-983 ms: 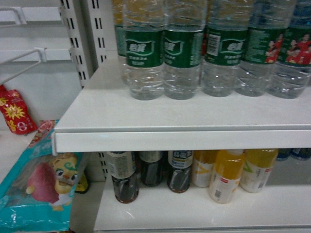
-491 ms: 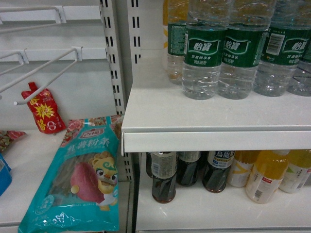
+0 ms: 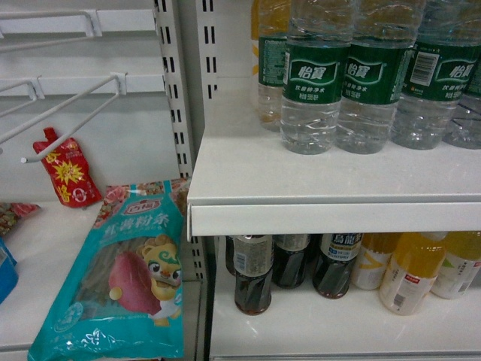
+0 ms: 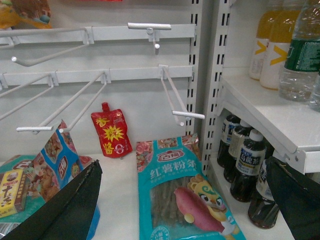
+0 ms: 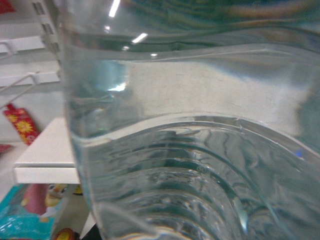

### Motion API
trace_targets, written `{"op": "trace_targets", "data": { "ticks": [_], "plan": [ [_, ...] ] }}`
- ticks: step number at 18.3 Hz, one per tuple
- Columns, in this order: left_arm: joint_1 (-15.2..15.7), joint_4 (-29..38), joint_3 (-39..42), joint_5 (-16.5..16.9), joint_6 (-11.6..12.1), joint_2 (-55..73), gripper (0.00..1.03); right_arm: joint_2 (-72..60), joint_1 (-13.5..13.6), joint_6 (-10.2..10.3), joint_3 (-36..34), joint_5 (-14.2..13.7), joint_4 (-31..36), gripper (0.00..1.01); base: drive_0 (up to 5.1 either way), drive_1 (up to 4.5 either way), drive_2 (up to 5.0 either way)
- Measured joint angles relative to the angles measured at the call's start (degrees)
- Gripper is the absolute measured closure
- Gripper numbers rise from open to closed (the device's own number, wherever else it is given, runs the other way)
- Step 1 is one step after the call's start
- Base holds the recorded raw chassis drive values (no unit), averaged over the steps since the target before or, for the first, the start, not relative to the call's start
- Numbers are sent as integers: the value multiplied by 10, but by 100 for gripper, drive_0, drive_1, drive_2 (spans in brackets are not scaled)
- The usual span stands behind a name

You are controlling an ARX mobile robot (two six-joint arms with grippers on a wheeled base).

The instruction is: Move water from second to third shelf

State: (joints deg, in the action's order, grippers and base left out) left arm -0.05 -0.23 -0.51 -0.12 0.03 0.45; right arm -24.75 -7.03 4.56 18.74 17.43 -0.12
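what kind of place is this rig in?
Likely a shop aisle or a mock-up of one: slotted white shelving with rows of water bottles, dark tea bottles below, and empty peg hooks above snack packs.

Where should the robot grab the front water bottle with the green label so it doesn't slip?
Probably the ribbed clear body just below the green label of the front-left water bottle, coming straight in from the open shelf front. It stands upright at the row's left end, with free space on its left side, while other bottles crowd its right and back.
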Motion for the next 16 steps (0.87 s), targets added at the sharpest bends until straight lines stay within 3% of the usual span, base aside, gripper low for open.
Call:
{"op": "trace_targets", "data": {
  "ticks": [2, 3, 8, 11, 16],
  "plan": [
    [0, 0, 0, 1, 0, 0, 5, -40, 26, -2, 31, -87, -3, 61, 0, 0, 0],
    [0, 0, 0, 1, 0, 0, 5, -53, 34, -5, 50, -101, -2, 61, 0, 0, 0],
    [0, 0, 0, 1, 0, 0, 5, -191, 103, -46, 107, -130, 26, 61, 0, 0, 0],
    [0, 0, 0, 1, 0, 0, 5, -285, 109, -45, 143, -136, 65, 61, 0, 0, 0],
    [0, 0, 0, 1, 0, 0, 5, -401, 109, -24, 198, -125, 87, 61, 0, 0, 0]
  ]
}}
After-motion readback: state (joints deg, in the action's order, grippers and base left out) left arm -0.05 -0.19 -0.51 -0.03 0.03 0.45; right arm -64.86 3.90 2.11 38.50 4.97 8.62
